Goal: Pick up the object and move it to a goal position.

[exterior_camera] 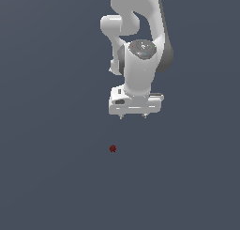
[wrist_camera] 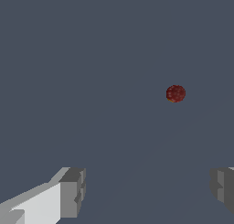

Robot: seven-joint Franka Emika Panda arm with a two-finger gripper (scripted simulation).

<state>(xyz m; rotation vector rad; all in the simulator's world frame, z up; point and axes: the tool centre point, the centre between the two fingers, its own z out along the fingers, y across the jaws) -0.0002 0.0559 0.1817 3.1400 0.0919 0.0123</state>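
A flat, dark blue-grey floor point(exterior_camera: 51, 177) fills everything that can be seen, with no walls and no edges. On it a tiny dark red lumpy ball point(exterior_camera: 112, 149) is found, all by itself. In the wrist view the same ball point(wrist_camera: 175, 93) is shown a bit bigger, round and bumpy, with nothing touching it.

Above the ball, and a little toward the exterior view's right, the white gripper point(exterior_camera: 133, 116) is held up in the air, pointing straight down. It is well apart from the ball, so nothing has been picked up yet. Its two fingers are spread wide. In the wrist view one grey fingertip point(wrist_camera: 73, 191) is seen at one side and the other at the far side, with bare floor between them. The fingers are probably kept apart like this so the little ball can fit between them later.

The ball is not lined up between the fingers, so the gripper would likely need to be shifted over it and then lowered. The white arm point(exterior_camera: 138, 32) is bent above the gripper. No goal marker can be seen anywhere.
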